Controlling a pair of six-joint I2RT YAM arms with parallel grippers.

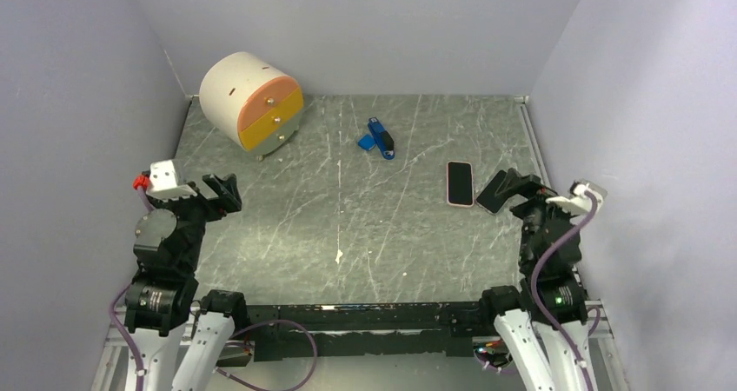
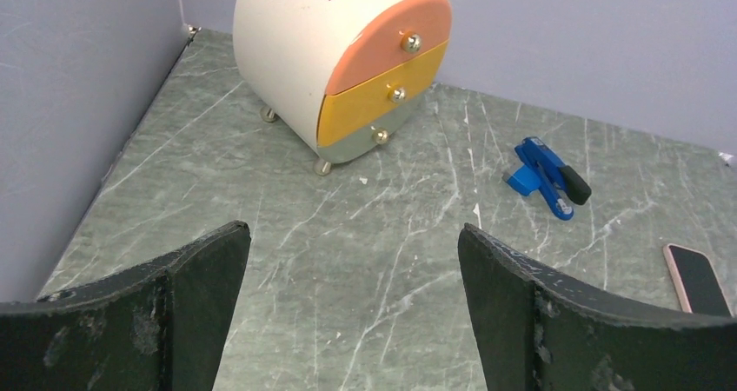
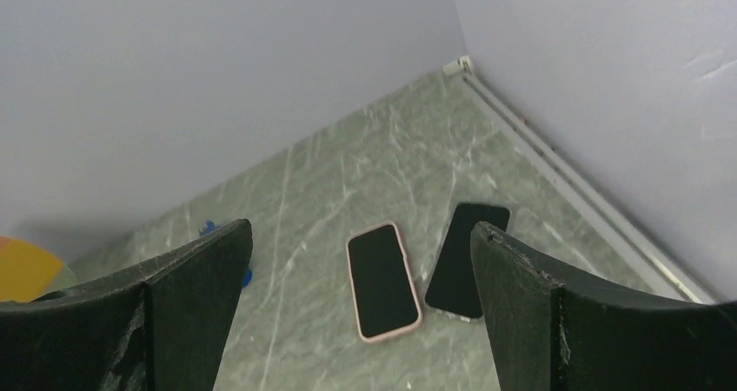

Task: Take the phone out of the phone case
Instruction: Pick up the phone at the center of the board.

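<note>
Fingers of the right gripper stand wide apart with nothing between them. The left gripper is equally spread and empty. Phone case: flat on the table, centre-right in the top view. It shows a pink rim around a dark glossy face, turned up; whether that face is a screen cannot be confirmed. No finger touches it. In the left wrist view it sits at the lower right, cut off by the frame edge and the finger. Just beside the case, toward the right wall, lies a black slab of similar outline, angled slightly. Their near ends are close, and contact is not resolvable. From above, the right gripper covers part of the slab. Further out, upper centre of the top view, is a blue clip with a black end; its detail is too small to read. In the right wrist view only a blue sliver of it shows past the left finger. Upper left of the top view: a round white drawer unit with orange and yellow fronts. Its lowest drawer is clearer from the left wrist.
</note>
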